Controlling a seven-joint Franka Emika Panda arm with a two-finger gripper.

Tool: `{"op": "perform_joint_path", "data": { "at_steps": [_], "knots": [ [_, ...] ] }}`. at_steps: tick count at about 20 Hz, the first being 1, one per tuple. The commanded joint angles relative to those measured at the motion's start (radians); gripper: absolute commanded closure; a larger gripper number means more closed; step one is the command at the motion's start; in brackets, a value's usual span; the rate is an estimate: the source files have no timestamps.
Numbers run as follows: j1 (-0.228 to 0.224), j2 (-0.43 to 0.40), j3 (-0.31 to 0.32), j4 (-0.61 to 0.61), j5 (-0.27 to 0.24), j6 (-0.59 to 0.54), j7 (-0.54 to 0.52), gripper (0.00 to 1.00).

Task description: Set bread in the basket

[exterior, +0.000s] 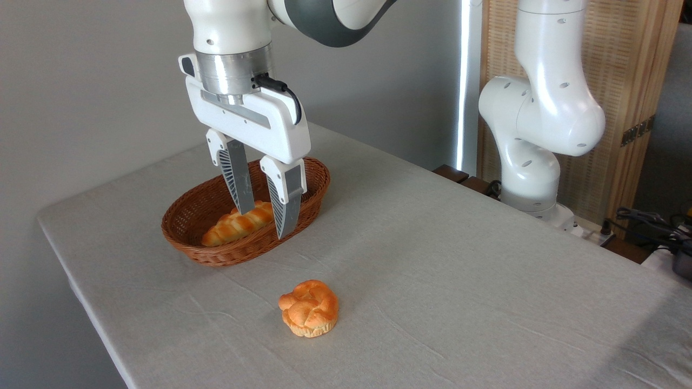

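Single fixed view. The bread, a round knotted bun, golden-orange on top with a paler base, sits on the bench, which is covered with a light grey cloth showing faint creases. The bun lies toward the near edge, in front of and a little to the right of the basket, clearly apart from it and touching nothing else. The basket is an oval brown wicker one, shallow, standing on the left part of the bench. Inside it lies a long braided loaf, orange-brown, running lengthwise along the basket floor. The tool hangs over the basket, pointing downward with a slight tilt; its two grey ribbed fingers are parted with a moderate gap and nothing is held between them. From this angle the left fingertip overlaps the loaf and the right fingertip overlaps the basket's near rim; whether either tip actually touches the loaf or the wicker cannot be told. The tool is well apart from the bun. A black cable loops from the wrist flange above the tool's white body. The arm's white base column stands off the far right edge of the bench, with a wooden slatted panel behind it and dark cables at far right.
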Motion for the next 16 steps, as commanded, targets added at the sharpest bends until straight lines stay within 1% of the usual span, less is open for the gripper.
{"op": "perform_joint_path", "data": {
  "at_steps": [1,10,13,15,16],
  "knots": [
    [0.009,-0.003,-0.004,0.009,0.012,-0.024,0.006,0.00],
    [0.012,-0.017,0.000,0.003,0.010,-0.007,0.005,0.00],
    [0.015,-0.023,0.007,-0.018,0.012,-0.006,0.008,0.00],
    [0.015,-0.017,0.024,-0.040,0.012,0.034,0.011,0.00],
    [0.015,-0.017,0.042,-0.053,0.012,0.065,0.012,0.00]
  ]
}}
